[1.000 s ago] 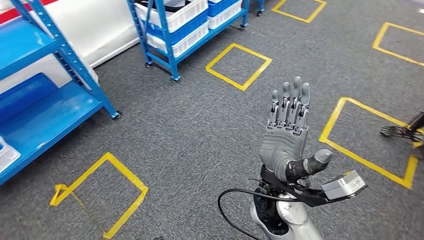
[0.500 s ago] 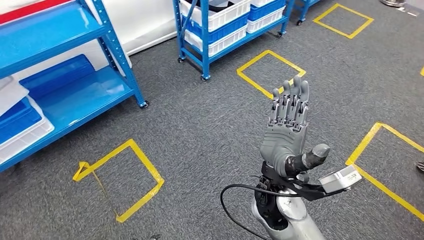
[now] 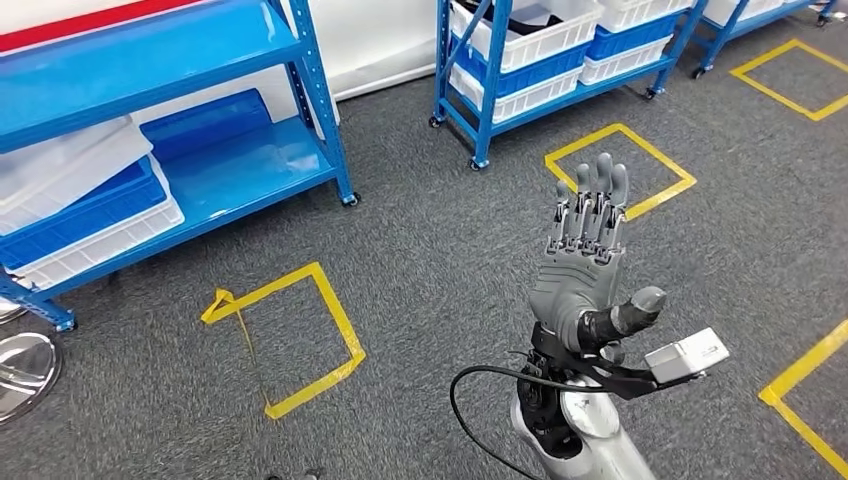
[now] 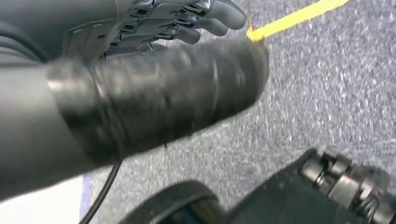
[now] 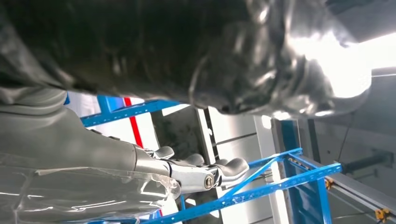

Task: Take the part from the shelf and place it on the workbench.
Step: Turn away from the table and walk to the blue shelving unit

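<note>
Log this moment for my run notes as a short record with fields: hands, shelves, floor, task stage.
right hand: raised in the head view, fingers straight and apart, holding nothing
left hand: seen in the left wrist view over grey carpet, nothing visibly held; open or closed unclear
near shelf: blue rack at the left, with stacked white and blue bins
far shelf: blue rack on castors with white and blue bins
floor: grey carpet with yellow tape squares
task stage: no part picked yet
</note>
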Tool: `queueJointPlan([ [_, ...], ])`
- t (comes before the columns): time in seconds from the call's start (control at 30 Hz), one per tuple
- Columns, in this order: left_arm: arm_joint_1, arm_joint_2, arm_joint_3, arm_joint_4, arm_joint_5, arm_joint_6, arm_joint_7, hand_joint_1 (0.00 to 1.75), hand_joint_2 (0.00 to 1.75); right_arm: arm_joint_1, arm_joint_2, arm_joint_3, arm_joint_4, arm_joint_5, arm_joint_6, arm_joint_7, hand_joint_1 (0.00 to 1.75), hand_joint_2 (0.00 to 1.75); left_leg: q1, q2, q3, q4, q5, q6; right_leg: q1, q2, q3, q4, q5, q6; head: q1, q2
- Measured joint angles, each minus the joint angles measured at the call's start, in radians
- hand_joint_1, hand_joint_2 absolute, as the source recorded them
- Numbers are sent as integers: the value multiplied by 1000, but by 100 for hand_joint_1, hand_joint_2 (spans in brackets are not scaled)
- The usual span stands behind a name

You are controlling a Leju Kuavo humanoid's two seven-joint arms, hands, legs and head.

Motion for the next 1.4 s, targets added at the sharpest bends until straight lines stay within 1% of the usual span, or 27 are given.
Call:
queueJointPlan([
  [0.03, 0, 0, 0, 0, 3, -1, 2, 0, 0, -1, 0, 0, 0, 0, 0, 0, 0, 0, -1, 28, -13, 25, -14, -4, -1, -13, 5, -5, 2, -7, -2, 0],
  [0.1, -2, 0, 0, 0, 9, -2, 6, 0, 0, -1, 0, 0, 1, 0, 2, 0, 0, 0, -3, 92, -67, 133, -67, -12, 3, -43, 12, -11, 1, -17, -6, 0],
  [0.17, -1, 0, 0, 0, 16, -5, 9, 0, 0, 0, 0, -1, 3, -3, 6, 0, 0, 0, 2, 113, -133, 258, -112, -19, 7, -74, 15, -11, -4, -22, -7, 0],
  [0.2, 1, 0, 0, 0, 21, -7, 10, 0, 0, 0, 0, -1, 4, -6, 9, 0, 0, 0, 4, 115, -148, 283, -112, -21, 8, -88, 17, -11, -7, -22, -7, 0],
  [0.23, 3, 0, 0, 0, 26, -8, 10, 0, 0, 0, 0, -1, 5, -9, 11, 0, 0, 0, 5, 116, -143, 270, -94, -22, 8, -102, 20, -11, -10, -21, -7, 0],
  [0.27, 5, 0, 0, 0, 30, -9, 10, 0, 0, 0, 0, -1, 7, -12, 13, 0, 0, 0, 7, 121, -117, 219, -62, -22, 7, -115, 24, -11, -14, -18, -7, 0],
  [0.33, 5, 0, 0, 0, 36, -10, 9, 0, 0, -1, 0, -2, 8, -15, 16, 0, 0, 0, 3, 158, -41, 77, -3, -17, 10, -137, 35, -10, -24, -10, -7, 0],
  [0.4, 4, 0, 0, 0, 41, -9, 8, 0, 0, -2, 0, -2, 8, -16, 17, 0, 0, 0, -6, 182, -1, 2, 13, -4, 16, -154, 43, -11, -32, 0, -4, 0],
  [0.47, 6, 1, 0, 0, 43, -9, 6, 0, 0, -3, 0, -2, 8, -16, 17, 0, 0, 0, -12, 166, 0, -5, 9, 11, 17, -170, 50, -16, -37, 11, -2, 0],
  [0.5, 8, 1, 0, 0, 43, -9, 6, 0, 0, -3, 0, -2, 8, -16, 17, 0, 0, 0, -11, 156, 3, -9, 10, 17, 14, -165, 53, -14, -42, 17, 0, 0],
  [0.57, 9, 2, 0, 1, 43, -9, 6, 0, 0, -4, 0, -3, 8, -16, 17, 0, 0, 0, -6, 135, 14, -19, 12, 31, 9, -120, 37, 34, -74, 24, 4, 0],
  [0.63, 6, 2, 0, 1, 43, -9, 5, 0, 0, -1, 0, -3, 9, -16, 17, 0, 0, 0, -5, 112, 19, -22, 11, 40, 7, -69, -26, 159, -132, 23, 9, 0],
  [0.67, 5, 2, 0, 1, 43, -9, 5, 0, 0, 1, 0, -4, 10, -16, 17, 0, 0, 0, -6, 99, 19, -21, 10, 42, 7, -61, -64, 225, -154, 23, 10, 0],
  [0.7, 6, 2, 0, 1, 43, -9, 5, 0, 0, 3, 0, -4, 11, -16, 17, 0, 0, 0, -7, 83, 19, -20, 9, 43, 7, -58, -93, 267, -158, 23, 11, 0],
  [0.73, 6, 2, 0, 1, 43, -9, 5, 0, 0, 4, 0, -5, 12, -16, 17, 0, 0, 0, -7, 67, 20, -18, 8, 43, 7, -56, -105, 271, -140, 22, 11, 0],
  [0.77, 7, 2, 0, 1, 43, -9, 5, 0, 0, 5, 0, -5, 13, -16, 17, 0, 0, 0, -7, 51, 21, -15, 7, 42, 6, -53, -97, 234, -104, 21, 11, 0],
  [0.8, 7, 2, 0, 1, 43, -9, 5, 0, 0, 4, 0, -5, 13, -16, 17, 0, 0, 0, -7, 35, 22, -11, 5, 39, 5, -42, -74, 168, -58, 19, 11, 0],
  [0.87, 6, 2, 0, 2, 43, -10, 5, 0, 0, 4, 0, -5, 14, -16, 16, 1, 0, 0, -6, 8, 18, -2, 1, 32, 1, -1, -27, 50, -7, 16, 11, 0],
  [0.93, 6, 3, 0, 2, 43, -14, 5, 0, 0, 4, 0, -6, 15, -16, 16, 2, 0, 0, -4, -13, 10, 1, 1, 21, 2, 19, -13, 12, -6, 12, 11, 0],
  [1.0, 9, 3, 0, 2, 45, -23, 5, 0, 0, 3, 0, -6, 15, -15, 15, 3, 0, 0, -1, -26, 5, -2, 1, 9, 3, -1, -5, 4, -3, 4, 11, 0],
  [1.07, 12, 3, 0, 3, 49, -34, 4, 0, 0, 1, 0, -6, 15, -15, 15, 3, 0, 0, -4, 17, -13, 33, -20, 0, 2, -25, 7, -6, 0, -7, 7, 0],
  [1.13, 12, 4, 0, 3, 52, -39, 2, 0, 0, 2, 0, -6, 15, -15, 13, 3, 0, 0, -6, 84, -68, 142, -73, -7, 5, -52, 14, -10, -2, -15, 2, 0],
  [1.2, 11, 4, 0, 3, 51, -39, 1, 0, 0, 3, 0, -6, 17, -14, 8, 3, 0, 0, -3, 108, -128, 251, -112, -12, 9, -82, 17, -10, -7, -19, 1, 0],
  [1.23, 11, 4, 0, 3, 50, -39, 1, 0, 0, 4, 0, -6, 17, -14, 6, 3, 0, 0, -3, 112, -137, 263, -107, -13, 10, -97, 19, -10, -10, -20, 1, 0],
  [1.27, 11, 4, 0, 4, 47, -39, 1, 0, 0, 4, 0, -6, 18, -14, 3, 3, 0, 0, -2, 116, -125, 237, -84, -13, 10, -111, 22, -10, -14, -19, 1, 0],
  [1.33, 11, 4, 0, 4, 44, -39, 1, 0, 0, 4, 0, -7, 19, -13, -1, 3, 0, 0, -5, 149, -57, 107, -21, -9, 11, -136, 34, -10, -24, -14, 1, 0],
  [1.4, 8, 4, 0, 4, 43, -38, 2, 0, 0, 3, 0, -7, 19, -12, -2, 3, 0, 0, -13, 177, -6, 13, 8, 5, 16, -155, 43, -11, -33, -5, 2, 0],
])
